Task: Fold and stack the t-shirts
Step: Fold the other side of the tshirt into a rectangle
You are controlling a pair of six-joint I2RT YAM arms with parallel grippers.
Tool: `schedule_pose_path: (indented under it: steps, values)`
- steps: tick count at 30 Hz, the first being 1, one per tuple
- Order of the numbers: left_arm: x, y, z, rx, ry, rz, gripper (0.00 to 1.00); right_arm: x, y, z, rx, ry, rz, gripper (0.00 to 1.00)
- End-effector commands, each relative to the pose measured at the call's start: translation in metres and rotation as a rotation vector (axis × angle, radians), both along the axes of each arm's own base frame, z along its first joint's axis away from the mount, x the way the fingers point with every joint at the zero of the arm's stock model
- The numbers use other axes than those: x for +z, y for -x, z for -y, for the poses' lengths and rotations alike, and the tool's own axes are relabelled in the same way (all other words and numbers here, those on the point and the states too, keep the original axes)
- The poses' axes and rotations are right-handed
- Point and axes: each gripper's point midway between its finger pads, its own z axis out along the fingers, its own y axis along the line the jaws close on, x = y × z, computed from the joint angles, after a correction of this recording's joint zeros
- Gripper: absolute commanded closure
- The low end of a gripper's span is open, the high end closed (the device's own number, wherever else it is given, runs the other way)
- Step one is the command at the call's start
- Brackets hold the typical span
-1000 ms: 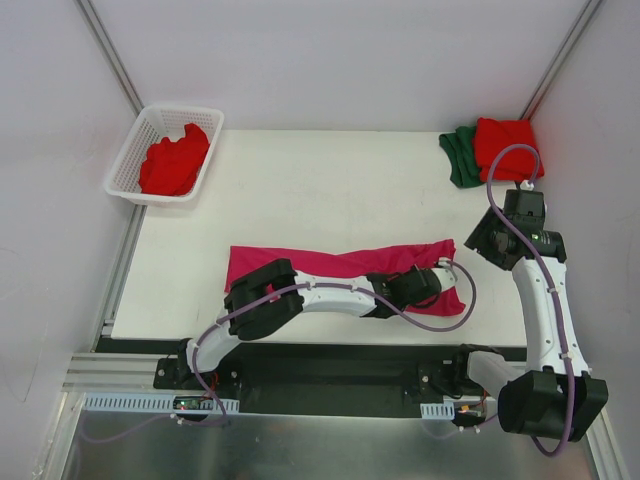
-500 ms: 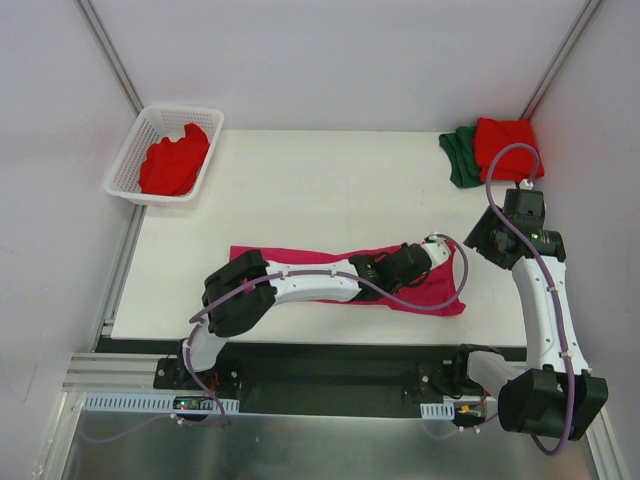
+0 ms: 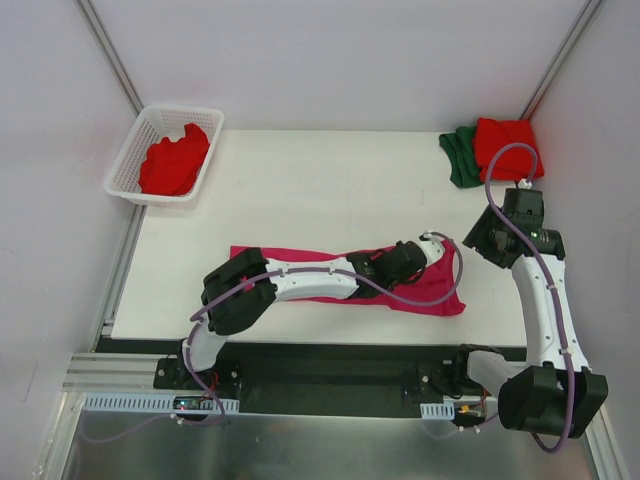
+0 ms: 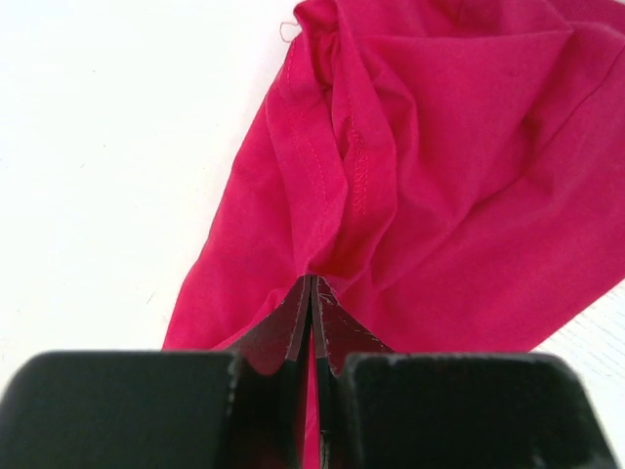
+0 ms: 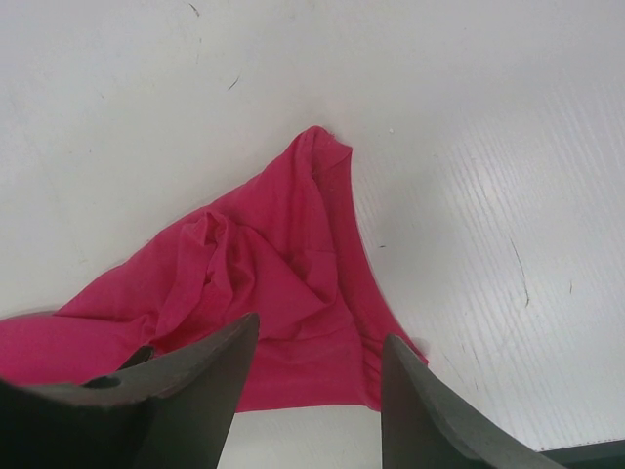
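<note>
**Left gripper pinching the pink shirt mid-fold, right gripper waiting with jaws apart.**

From the left: the basket (image 3: 128, 158) in the far corner holds a loose red shirt (image 3: 175, 160), not yet folded. The pink shirt (image 3: 275, 262) lies as a long band across the near middle of the table (image 3: 320, 190). My left gripper (image 4: 312, 288) is clamped tight on a fold near its right end, with cloth bunching out from the tips. My right gripper (image 5: 319, 334) hangs over that end, jaws moderately apart, holding nothing. In the far right corner a folded red shirt (image 3: 505, 148) sits on the green shirt (image 3: 460, 158). To fold well, I'd carry the pinched edge low and straight along the band so the layers land square. I'd pin the loose end with the right gripper if it drags, and release only once the cloth lies flat.
</note>
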Motion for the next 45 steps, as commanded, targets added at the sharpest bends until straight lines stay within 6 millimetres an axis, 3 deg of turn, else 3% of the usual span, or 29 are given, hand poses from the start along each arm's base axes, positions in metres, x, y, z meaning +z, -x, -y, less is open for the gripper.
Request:
schedule_pose_path:
  steps: [1, 12, 45]
  values:
    - [0.019, -0.008, -0.007, 0.029, 0.048, 0.008, 1.00, 0.001, -0.005, 0.000, 0.013, -0.003, 0.017, 0.43]
    - [0.005, -0.019, -0.031, 0.092, 0.032, -0.019, 1.00, -0.003, -0.009, -0.003, 0.026, -0.017, 0.006, 0.43]
    - [-0.004, -0.037, -0.054, 0.169, 0.029, -0.042, 1.00, -0.011, -0.010, -0.006, 0.047, -0.031, -0.019, 0.43]
